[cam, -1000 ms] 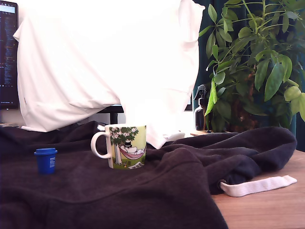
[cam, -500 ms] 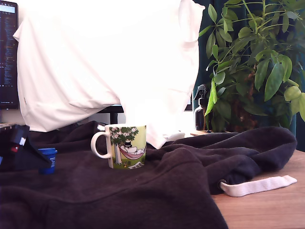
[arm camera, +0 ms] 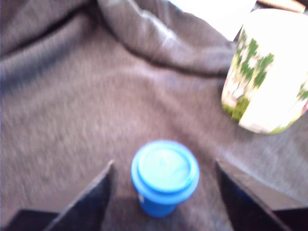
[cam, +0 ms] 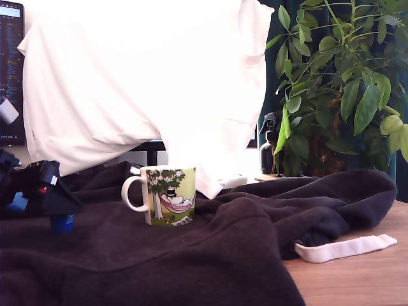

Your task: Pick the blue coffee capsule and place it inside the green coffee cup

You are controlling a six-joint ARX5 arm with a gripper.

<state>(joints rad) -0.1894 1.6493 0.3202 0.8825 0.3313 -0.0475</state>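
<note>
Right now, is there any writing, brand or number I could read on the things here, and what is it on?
None can be read.
Monitor: rows of text, too small to read.
Capsule: no readable text in the blurred wrist view; mostly hidden by the pincer in the exterior view.
Mug: only a cartoon picture, no words visible.
Spray bottle: no label legible.

Blue capsule (arm camera: 164,177) upright (lid up) near printed mug (cam: 164,194).

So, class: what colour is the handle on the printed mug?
White; the green coffee cup's handle shows best in the exterior view.
</note>
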